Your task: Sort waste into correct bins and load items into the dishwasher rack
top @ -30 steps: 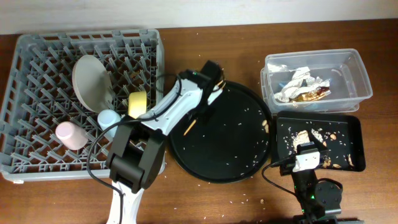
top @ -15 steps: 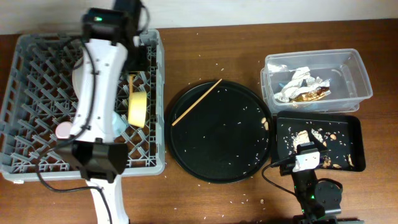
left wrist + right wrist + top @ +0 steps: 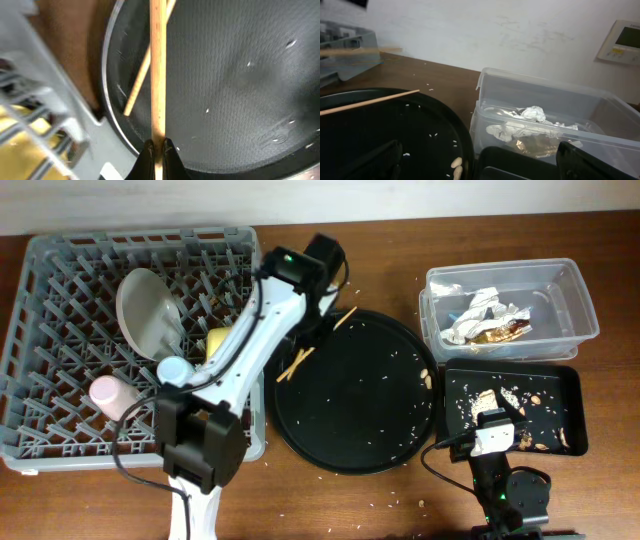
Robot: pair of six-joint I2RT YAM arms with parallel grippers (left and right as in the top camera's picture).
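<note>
My left gripper (image 3: pixel 318 325) is over the far left rim of the large round black tray (image 3: pixel 360 410), shut on one wooden chopstick (image 3: pixel 158 75) near its middle. The other chopstick (image 3: pixel 293 366) lies slanted on that tray, also in the left wrist view (image 3: pixel 143 70) and the right wrist view (image 3: pixel 370 102). The grey rack (image 3: pixel 60 280) holds the grey plate (image 3: pixel 150 310), yellow bowl (image 3: pixel 220 345), blue cup (image 3: pixel 175 370) and pink cup (image 3: pixel 110 395). The foil wrapper (image 3: pixel 485 320) lies in the clear tub (image 3: pixel 580 305). My right gripper (image 3: pixel 480 167) is open and empty over the shallow black tray (image 3: pixel 565 380).
Beige food scraps (image 3: pixel 500 400) lie in the shallow black tray. A few beige pieces (image 3: pixel 428 380) sit at the round tray's right rim, and rice-like crumbs are scattered over it and the brown table. The left arm spans the rack's right edge.
Half a second ago the left arm was over the rack; now it is back at the round tray's far left rim, shut on a chopstick. The right arm has not moved.
</note>
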